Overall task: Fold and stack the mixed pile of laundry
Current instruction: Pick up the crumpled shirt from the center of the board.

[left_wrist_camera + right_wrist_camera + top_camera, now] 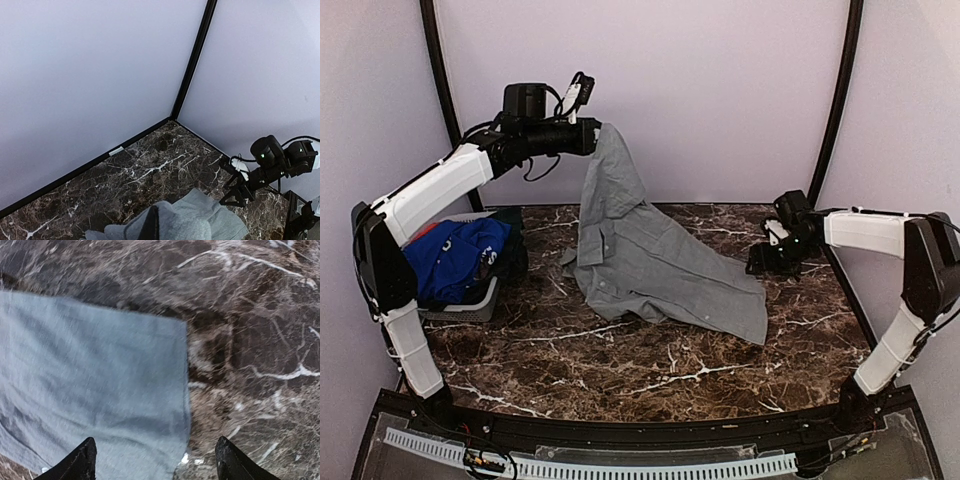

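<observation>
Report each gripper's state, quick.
Left gripper: closed on the grey button-up cloth shirt, held high.
Right gripper: open, empty, over the shirt's edge.

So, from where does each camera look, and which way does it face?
Top external: above and behind the bases, facing down over the table; both arms show, left tool holding up the grey shirt, right tool beside it.
Left wrist: on the raised arm, facing the far wall corner; one own finger shows in the cloth.
Right wrist: low over the table, facing down at the shirt's corner; two own fingers, apart.
Shared: all see the shirt; top and left wrist both show the right tool.
</observation>
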Action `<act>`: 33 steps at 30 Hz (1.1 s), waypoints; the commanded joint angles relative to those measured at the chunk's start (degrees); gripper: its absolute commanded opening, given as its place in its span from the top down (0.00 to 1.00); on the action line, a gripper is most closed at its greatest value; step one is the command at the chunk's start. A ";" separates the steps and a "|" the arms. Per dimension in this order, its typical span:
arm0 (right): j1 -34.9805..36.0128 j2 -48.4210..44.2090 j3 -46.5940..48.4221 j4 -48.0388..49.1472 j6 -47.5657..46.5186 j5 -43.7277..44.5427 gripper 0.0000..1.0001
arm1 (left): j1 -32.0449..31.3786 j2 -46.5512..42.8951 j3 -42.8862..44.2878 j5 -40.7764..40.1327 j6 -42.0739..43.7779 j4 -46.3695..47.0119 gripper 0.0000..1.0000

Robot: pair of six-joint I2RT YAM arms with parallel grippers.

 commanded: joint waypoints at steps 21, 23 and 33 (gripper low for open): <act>-2.98 18.28 11.40 3.08 -4.52 -0.71 0.47 | 0.87 -2.67 -6.99 -1.83 0.06 2.46 1.00; -2.50 19.03 10.34 3.46 -4.64 0.03 0.51 | 0.87 -2.63 -7.07 -1.90 0.05 2.46 1.00; 0.33 22.03 13.24 0.07 -4.64 1.49 0.92 | 0.87 -2.51 -6.99 -1.88 -0.48 1.60 1.00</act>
